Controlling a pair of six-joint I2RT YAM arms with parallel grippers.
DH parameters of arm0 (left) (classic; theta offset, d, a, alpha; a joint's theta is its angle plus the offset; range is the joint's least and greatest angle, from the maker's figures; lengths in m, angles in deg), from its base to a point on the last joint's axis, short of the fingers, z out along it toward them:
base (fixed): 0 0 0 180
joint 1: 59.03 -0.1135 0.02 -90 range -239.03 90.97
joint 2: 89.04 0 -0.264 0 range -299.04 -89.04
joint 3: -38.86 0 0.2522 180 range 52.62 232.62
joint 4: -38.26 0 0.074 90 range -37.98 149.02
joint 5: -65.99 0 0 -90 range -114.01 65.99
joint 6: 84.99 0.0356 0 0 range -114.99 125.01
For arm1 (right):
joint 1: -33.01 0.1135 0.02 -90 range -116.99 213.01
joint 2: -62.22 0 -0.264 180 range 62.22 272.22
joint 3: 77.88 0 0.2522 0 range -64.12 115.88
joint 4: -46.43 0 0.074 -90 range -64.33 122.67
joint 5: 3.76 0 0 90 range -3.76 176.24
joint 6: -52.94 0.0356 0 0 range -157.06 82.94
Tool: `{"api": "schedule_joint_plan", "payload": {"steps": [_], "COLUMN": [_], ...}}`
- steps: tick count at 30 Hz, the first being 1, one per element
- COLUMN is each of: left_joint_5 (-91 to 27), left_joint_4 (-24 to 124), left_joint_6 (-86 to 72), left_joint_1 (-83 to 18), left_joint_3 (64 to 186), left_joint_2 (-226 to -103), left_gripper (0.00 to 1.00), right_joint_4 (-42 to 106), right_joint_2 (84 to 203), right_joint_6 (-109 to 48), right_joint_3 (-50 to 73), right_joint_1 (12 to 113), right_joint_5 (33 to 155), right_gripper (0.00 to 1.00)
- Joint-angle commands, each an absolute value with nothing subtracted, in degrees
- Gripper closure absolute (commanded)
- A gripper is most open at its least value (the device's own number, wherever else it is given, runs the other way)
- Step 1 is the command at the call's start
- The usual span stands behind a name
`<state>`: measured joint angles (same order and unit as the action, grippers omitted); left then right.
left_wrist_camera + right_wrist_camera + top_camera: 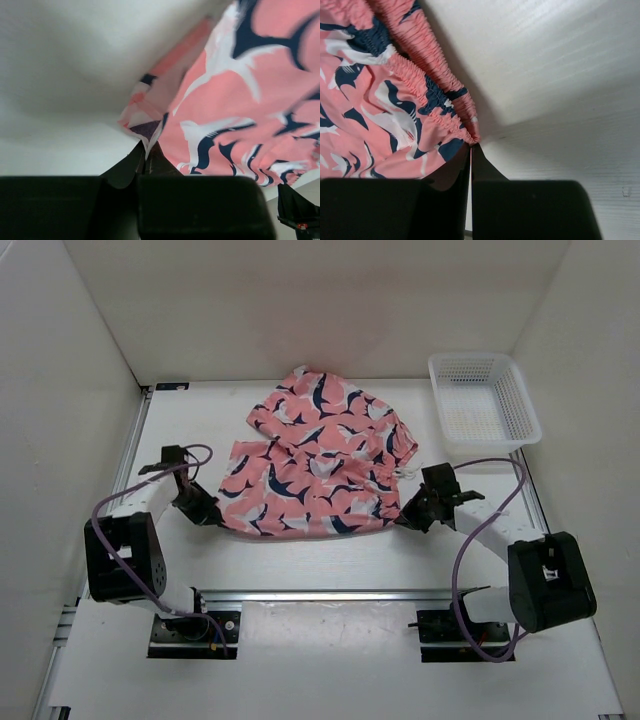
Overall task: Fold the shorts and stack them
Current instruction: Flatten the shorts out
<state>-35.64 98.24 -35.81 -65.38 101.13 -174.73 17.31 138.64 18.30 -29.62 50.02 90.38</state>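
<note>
Both jaws pinch the shorts (310, 465) at opposite near corners.

One pair of shorts (320, 460), one basket (470, 362), one left claw (214, 516), one right claw (408, 516)

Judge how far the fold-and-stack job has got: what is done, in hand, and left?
Done: little; the shorts lie rumpled on the table, with no neat fold showing. In hand: the left gripper is shut on a near hem corner, the right gripper on the near waistband corner. Left: the folding itself, then the stacking.
</note>
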Motion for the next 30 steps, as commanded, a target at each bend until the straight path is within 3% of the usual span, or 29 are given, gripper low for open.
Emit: {"api": "schedule_joint_plan", "payload": {"steps": [1,8,10,11,17,26,28,30], "left_joint_5": [-34.73,-32.26,-32.27,-31.75,-31.21,-14.61,-14.68,-18.87], "left_joint_4": [98.42,100.27,101.06,102.02,103.87,113.53,114.07,114.07], "left_joint_6": [-34.01,-31.38,-29.45,-29.44,-28.91,-32.51,-33.04,-33.66], "left_joint_1": [-64.92,-63.16,-61.50,-60.97,-58.24,-58.85,-59.38,-59.38], "left_joint_3": [107.19,120.54,125.45,126.79,129.09,128.39,126.37,121.46], "left_joint_2": [-170.51,-185.43,-190.97,-192.99,-191.35,-174.31,-169.75,-166.57], "left_gripper": [0.90,0.90,0.70,0.49,0.08,0.00,0.13,0.31], "right_joint_4": [12.72,11.22,11.22,11.22,11.22,10.70,10.70,10.70], "right_joint_2": [136.84,137.54,137.54,137.54,137.54,137.01,136.31,136.31], "right_joint_6": [16.64,17.87,17.88,18.48,19.01,18.49,18.49,18.49], "right_joint_3": [-27.03,-24.57,-24.04,-23.43,-22.29,-21.67,-21.67,-21.67], "right_joint_1": [50.06,50.06,50.06,50.06,51.11,52.25,52.25,52.25], "right_joint_5": [85.10,83.78,83.08,83.08,83.08,82.55,82.55,82.55], "right_gripper": [1.00,1.00,1.00,1.00,1.00,1.00,1.00,1.00]}}
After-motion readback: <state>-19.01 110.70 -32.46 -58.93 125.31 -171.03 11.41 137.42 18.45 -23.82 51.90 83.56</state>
